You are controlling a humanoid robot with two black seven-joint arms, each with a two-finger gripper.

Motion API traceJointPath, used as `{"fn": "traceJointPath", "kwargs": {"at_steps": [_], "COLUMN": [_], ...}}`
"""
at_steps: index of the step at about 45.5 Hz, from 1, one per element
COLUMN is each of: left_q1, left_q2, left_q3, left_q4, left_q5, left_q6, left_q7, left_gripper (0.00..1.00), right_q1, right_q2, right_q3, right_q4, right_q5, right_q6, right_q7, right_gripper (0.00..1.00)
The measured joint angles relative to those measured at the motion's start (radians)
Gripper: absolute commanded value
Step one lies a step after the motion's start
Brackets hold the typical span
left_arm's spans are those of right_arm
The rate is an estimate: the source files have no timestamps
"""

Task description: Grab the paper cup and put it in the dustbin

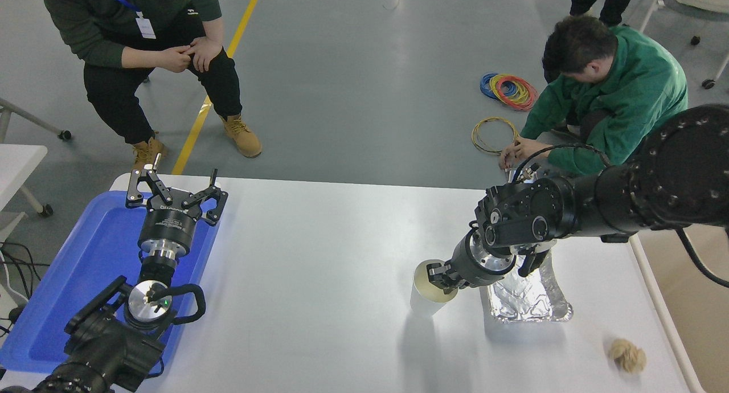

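Note:
The paper cup [426, 293] is white with a cream inside and hangs a little above the table, its shadow on the white top below it. My right gripper [437, 279] is shut on the cup's rim, one finger inside and one outside. The arm reaches in from the right edge. Off the table's right side lies the dustbin [701, 324], of which only an off-white rim and the beige inside show. My left gripper [175, 181] is parked open over the blue tray at the lower left.
A crinkled foil tray [529, 299] sits just right of the cup, under the right wrist. A brownish paper ball [626, 356] lies near the front right corner. The blue tray [74, 267] fills the left end. One person sits at far left; another crouches at far right.

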Motion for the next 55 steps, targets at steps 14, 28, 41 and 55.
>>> {"fn": "traceJointPath", "kwargs": {"at_steps": [14,28,41,55], "left_q1": [0.0,0.0,0.0,0.0], "left_q2": [0.0,0.0,0.0,0.0], "left_q3": [0.0,0.0,0.0,0.0], "left_q4": [0.0,0.0,0.0,0.0], "left_q5": [0.0,0.0,0.0,0.0], "left_q6": [0.0,0.0,0.0,0.0], "left_q7": [0.0,0.0,0.0,0.0], "left_gripper": [1.0,1.0,1.0,1.0], "right_q1": [0.231,0.391,0.467,0.488], "right_q2": [-0.11,-0.174,-0.191,-0.197], "right_q3": [-0.003,-0.015,-0.02,-0.022], "right_q4": [0.068,0.085,0.089,0.09], "right_q5": [0.001,-0.001,-0.002,-0.002], "right_q6": [0.117,0.219,0.264,0.276], "right_q7": [-0.001,-0.003,-0.006,-0.007], "right_gripper": [0.0,0.0,0.0,0.0]}}
